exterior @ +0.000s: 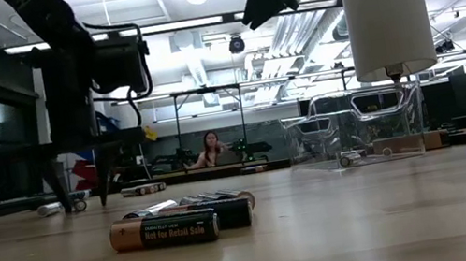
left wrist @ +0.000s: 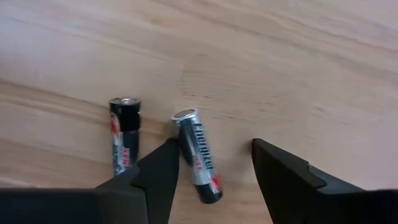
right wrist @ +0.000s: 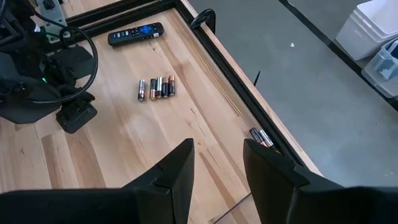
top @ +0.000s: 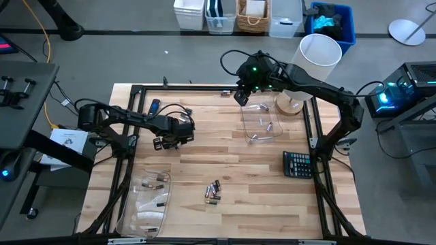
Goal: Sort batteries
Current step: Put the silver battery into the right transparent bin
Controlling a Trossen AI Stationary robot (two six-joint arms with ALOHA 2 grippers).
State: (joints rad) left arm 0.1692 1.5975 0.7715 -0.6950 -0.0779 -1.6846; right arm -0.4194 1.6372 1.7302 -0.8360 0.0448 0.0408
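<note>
The left tool is held low over the left half of the wooden desk, its two dark fingers spread apart. Between them a silvery battery lies flat on the wood, not yet gripped: one finger stands just beside it, the other clearly apart from it. A second, dark battery lies just outside the fingers, near the first.

The right tool is raised above the far side of the desk, near the far frame rail, and its fingers are parted with nothing seen between them. Seen from above, it hangs beside a clear plastic container in which a few batteries lie. A second clear container stands at the near left corner and also holds several batteries.

A loose cluster of batteries lies near the middle of the near edge; in the low view the foremost is a dark cell with a copper-brown end. A small row of batteries is seen from the right wrist close to the left arm, and a pair lies against the far rail. A black-and-blue remote rests near the far left corner, and a dark calculator lies at the right side.
</note>
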